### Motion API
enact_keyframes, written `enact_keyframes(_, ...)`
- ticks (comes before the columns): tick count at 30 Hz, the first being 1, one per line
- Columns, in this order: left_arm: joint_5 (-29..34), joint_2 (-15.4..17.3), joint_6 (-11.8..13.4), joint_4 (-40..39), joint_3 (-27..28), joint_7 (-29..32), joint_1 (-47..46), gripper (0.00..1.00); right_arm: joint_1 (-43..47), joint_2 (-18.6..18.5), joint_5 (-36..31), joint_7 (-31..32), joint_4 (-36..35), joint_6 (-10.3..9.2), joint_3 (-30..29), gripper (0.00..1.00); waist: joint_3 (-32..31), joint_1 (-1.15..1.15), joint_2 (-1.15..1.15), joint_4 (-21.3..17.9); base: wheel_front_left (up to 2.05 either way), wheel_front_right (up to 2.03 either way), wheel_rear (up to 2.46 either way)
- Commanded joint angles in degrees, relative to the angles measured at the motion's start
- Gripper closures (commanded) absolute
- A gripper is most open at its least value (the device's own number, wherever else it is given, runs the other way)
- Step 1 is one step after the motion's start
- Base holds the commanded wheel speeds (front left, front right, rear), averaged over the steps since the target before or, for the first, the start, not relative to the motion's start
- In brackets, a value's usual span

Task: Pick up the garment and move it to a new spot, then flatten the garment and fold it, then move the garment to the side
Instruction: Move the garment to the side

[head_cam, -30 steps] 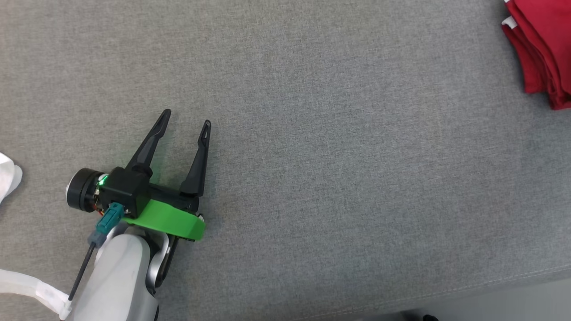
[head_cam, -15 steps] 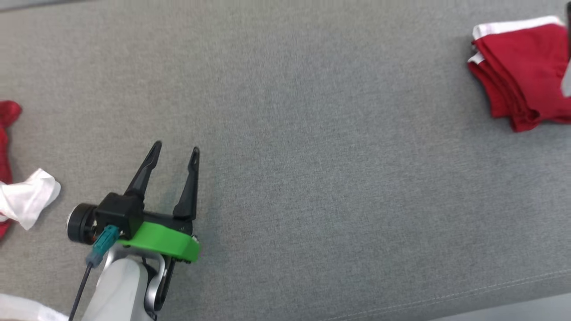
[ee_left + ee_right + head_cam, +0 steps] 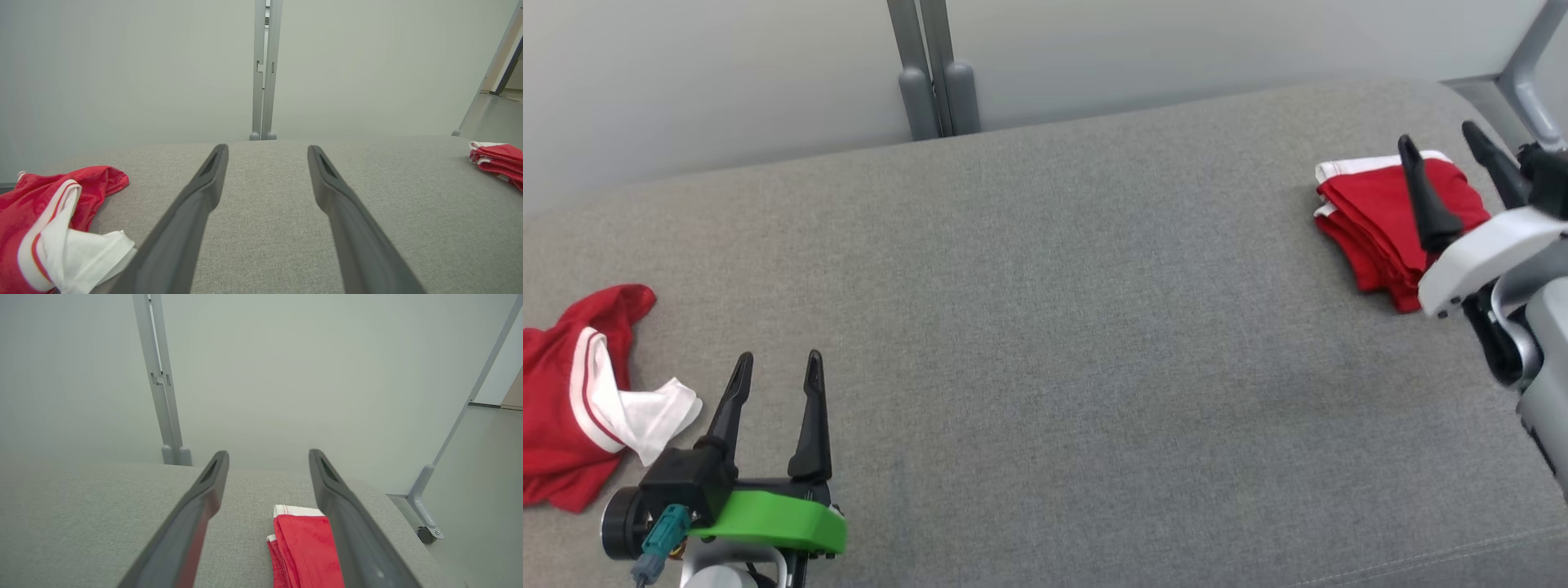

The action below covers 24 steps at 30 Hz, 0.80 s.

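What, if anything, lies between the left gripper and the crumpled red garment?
Nothing visible. The open left gripper sits just right of the crumpled red garment, with only bare grey surface between them. The garment's white flap is the part nearest the fingers.

Head looks down; wrists low, toward wall (image 3: 122, 61); sharing grey surface (image 3: 1054, 327).
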Motion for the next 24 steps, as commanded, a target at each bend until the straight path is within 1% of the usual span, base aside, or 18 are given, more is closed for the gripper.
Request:
enact_keyframes(1, 0.4, -0.1, 0.3, -0.2, 0.5, -0.3, 1.3, 0.0, 3.5, 0.8, -1.0, -0.2, -2.7, -0.05, -1.8, 0.0, -4.7, 0.0, 0.0, 0.4, 0.0, 0.0, 0.0)
enact_keyframes(7, 1.0, -1.3, 0.2, 0.1, 1.2, -0.2, 3.5, 0.0, 18.3, 5.1, -4.3, -0.2, -14.3, -0.05, -9.4, 0.0, -6.0, 0.0, 0.0, 1.3, 0.0, 0.0, 0.0)
enact_keyframes(11, 1.6, -2.3, 0.0, 0.6, 2.0, -0.2, 4.1, 0.0, 25.8, 7.9, -6.3, -0.2, -20.5, -0.05, -15.3, 0.0, -6.3, 0.0, 0.0, 2.0, 0.0, 0.0, 0.0)
enact_keyframes(13, 1.8, -3.0, -0.2, 0.9, 2.3, -0.2, 4.4, 0.0, 29.4, 9.4, -7.7, -0.2, -22.5, -0.05, -17.3, 0.0, -6.3, 0.0, 0.0, 2.2, 0.0, 0.0, 0.0)
enact_keyframes(17, 3.3, -3.6, -0.5, 2.0, 2.7, -0.2, 4.7, 0.0, 33.3, 11.8, -9.5, -0.2, -25.4, -0.04, -20.5, 0.0, -6.3, 0.0, 0.0, 2.3, 0.0, 0.0, 0.0)
enact_keyframes(20, 4.3, -3.8, -1.1, 3.4, 3.0, -0.2, 4.5, 0.0, 35.2, 13.4, -10.5, -0.2, -26.2, -0.04, -21.5, 0.0, -6.1, 0.0, 0.0, 2.3, 0.0, 0.0, 0.0)
enact_keyframes(24, 5.2, -4.2, -1.6, 4.4, 3.5, -0.2, 3.8, 0.0, 36.2, 14.3, -11.2, -0.2, -26.5, -0.04, -22.0, 0.0, -5.7, 0.0, 0.0, 2.2, 0.0, 0.0, 0.0)
